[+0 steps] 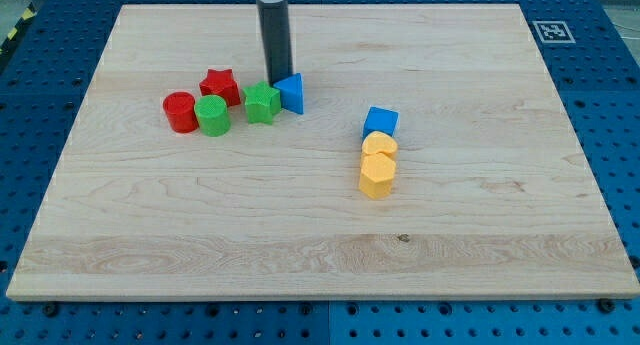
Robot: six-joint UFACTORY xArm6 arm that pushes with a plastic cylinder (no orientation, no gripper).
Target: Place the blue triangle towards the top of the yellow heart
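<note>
board: large pale wooden board (330,235) on a blue perforated table (600,45) — all blocks lie on it.
arm: straight dark rod (275,30) comes down from the view's top, near vertical; no gripper is fitted, so nothing is grasped or clamped — contact only.
my tip (279,81): set at the upper-left edge of the blue triangle block, touching or very nearly so; exact contact cannot be told.
target: blue triangle block (292,93) lies at the right end of the left cluster, just beside the green block (262,102).
goal: yellow heart block (379,144) sits right of centre, a second yellow block (377,175) touching below it, a blue cube (380,121) touching above.
cluster: red star (218,85), green cylinder (212,115), red cylinder (180,112).
step: judged early — triangle is well apart from the heart.
next: a push toward the view's right and slightly down is called for; the spot above the heart is taken by the cube, so the triangle must be stopped beside it.
</note>
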